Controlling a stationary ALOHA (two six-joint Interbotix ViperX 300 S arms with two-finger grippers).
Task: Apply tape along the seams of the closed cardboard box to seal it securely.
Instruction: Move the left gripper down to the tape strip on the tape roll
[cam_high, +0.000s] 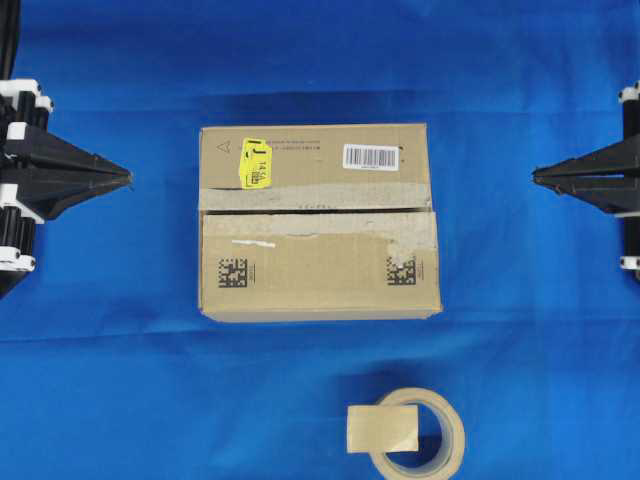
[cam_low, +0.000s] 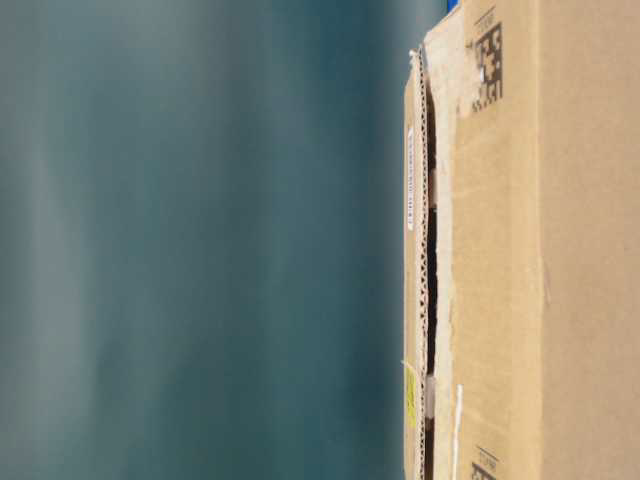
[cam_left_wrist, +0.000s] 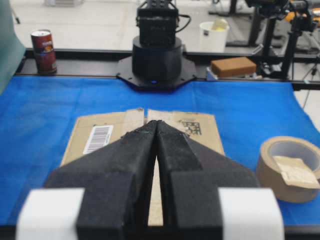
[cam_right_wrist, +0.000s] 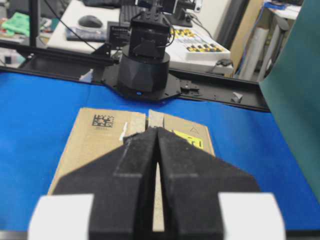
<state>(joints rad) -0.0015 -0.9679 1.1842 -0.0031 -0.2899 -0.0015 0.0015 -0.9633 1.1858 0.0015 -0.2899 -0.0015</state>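
The brown cardboard box (cam_high: 318, 222) lies closed in the middle of the blue cloth, with a yellow sticker, a barcode label and two black matrix codes on top. Its seam (cam_high: 320, 211) runs across the full width, edged by worn pale tape. A short beige piece of tape (cam_high: 382, 430) rests on the tape roll (cam_high: 455, 430) in front of the box. My left gripper (cam_high: 128, 177) is shut and empty, well to the left of the box. My right gripper (cam_high: 536, 177) is shut and empty, well to its right. Both point at the box's ends (cam_left_wrist: 90, 132) (cam_right_wrist: 92, 140).
The blue cloth (cam_high: 100, 350) covers the table. Beyond its far edge in the left wrist view are the other arm's base (cam_left_wrist: 157, 60), a can (cam_left_wrist: 44, 50), a brown block (cam_left_wrist: 233, 66) and a white waste bin. The table-level view shows the box (cam_low: 540, 250) close up.
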